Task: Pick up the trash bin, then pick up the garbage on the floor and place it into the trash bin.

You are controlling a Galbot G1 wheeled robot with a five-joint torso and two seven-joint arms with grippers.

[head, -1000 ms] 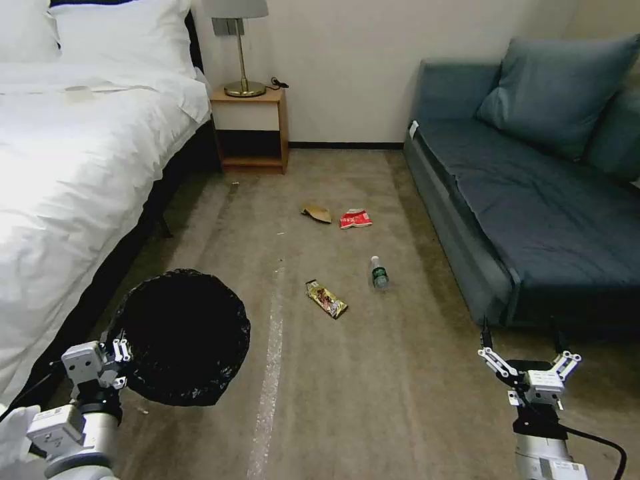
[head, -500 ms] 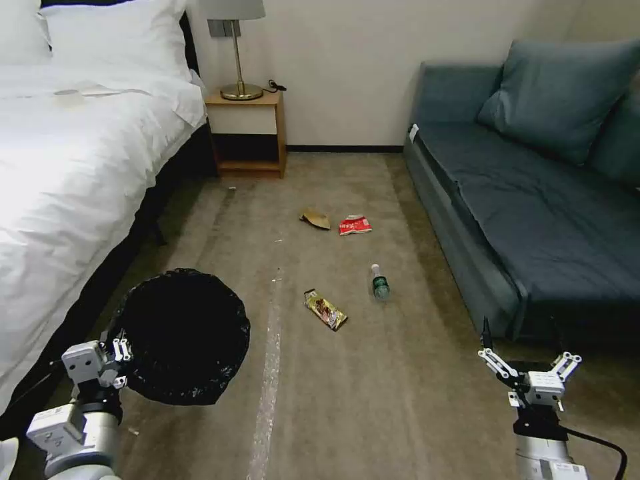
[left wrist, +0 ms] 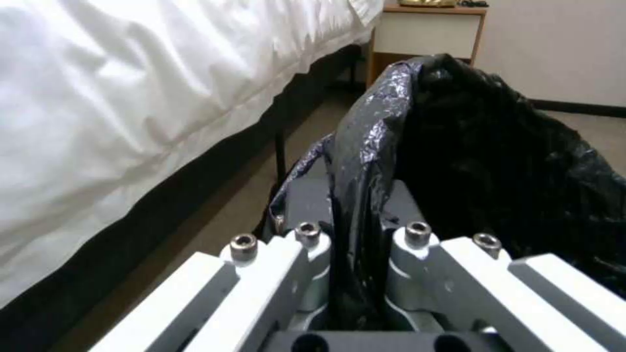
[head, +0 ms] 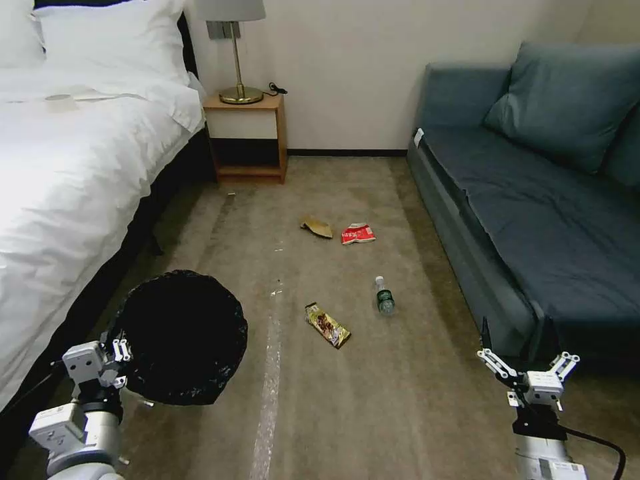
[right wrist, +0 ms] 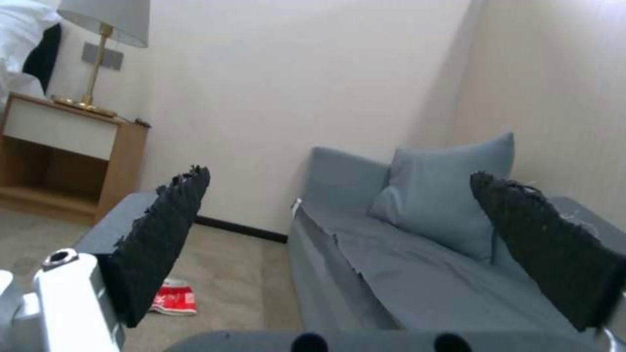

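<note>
The bed is on the left and the sofa on the right. Between them, on the floor, lie a bottle, two wrappers and a cardboard scrap. The bin is beside the bed. A nightstand stands behind, holding a lamp.

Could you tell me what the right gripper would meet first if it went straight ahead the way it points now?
Probably the blue sofa: the open right gripper points at its seat and cushion, though depth is unclear.

Black-lined trash bin; garbage on carpet
</note>
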